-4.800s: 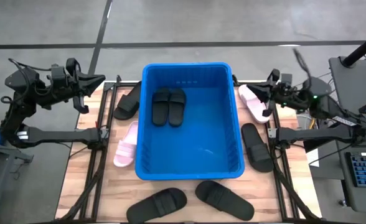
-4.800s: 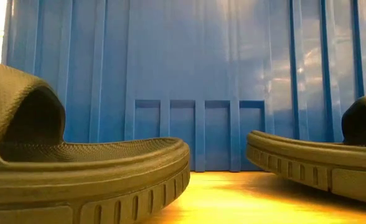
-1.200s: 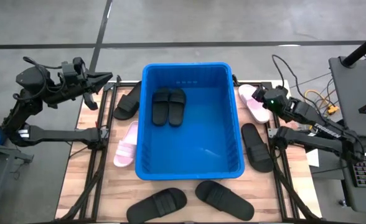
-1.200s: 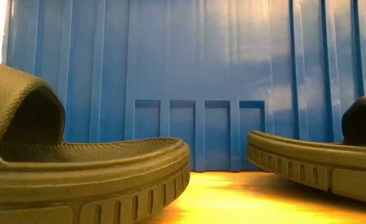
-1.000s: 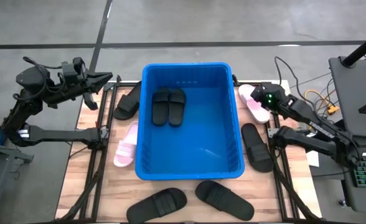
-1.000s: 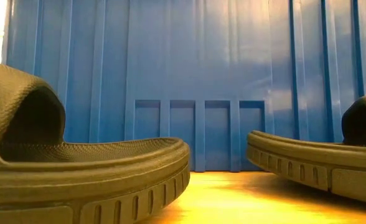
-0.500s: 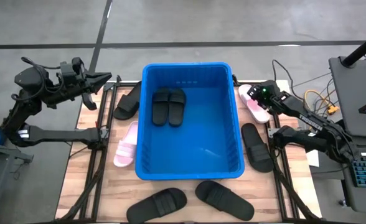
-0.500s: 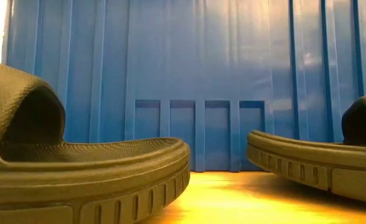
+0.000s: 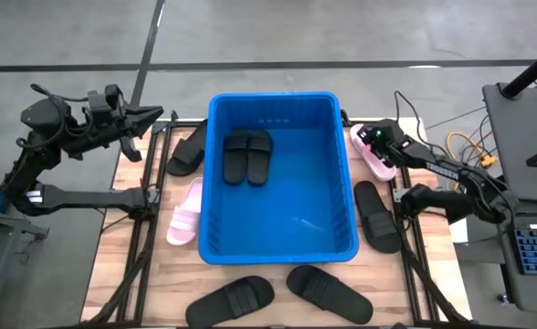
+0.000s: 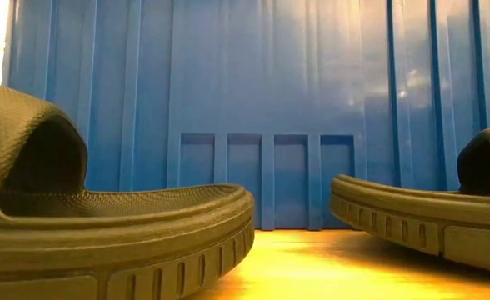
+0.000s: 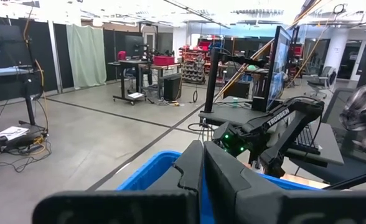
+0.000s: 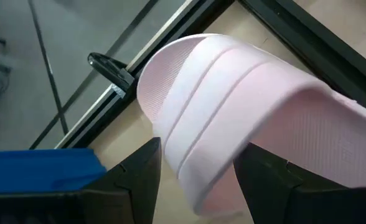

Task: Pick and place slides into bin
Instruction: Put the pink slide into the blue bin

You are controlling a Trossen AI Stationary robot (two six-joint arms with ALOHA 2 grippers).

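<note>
Two black slides (image 9: 248,156) lie side by side on the floor of the bin (image 9: 215,174), toward its far end, as I watch from the remote station. My right gripper (image 12: 198,180) is down at the pale pink slide (image 12: 245,134) just outside the bin's right wall, fingers (image 12: 136,177) partly open with one on each side of the ribbed strap; I cannot tell whether the pads touch it, and the slide rests on the wooden table (image 9: 113,274). From above, that gripper (image 9: 371,137) sits close to the bin's rolled rim, with a dark frame rail beside the slide, so room there is tight. A black slide (image 9: 377,216) lies nearer me along the same wall.

My left gripper (image 9: 150,117) waits clamped shut and empty, off the bin's far-left corner, above the table's edge. Its wrist view looks across the bin's rim (image 11: 142,174) toward the right arm.

Left of the bin lie another black slide (image 9: 187,149) and a second pink slide (image 9: 184,213), with open wood around them. Two more black slides (image 9: 230,300) (image 9: 330,291) lie before the bin's near wall, filling the low view.
</note>
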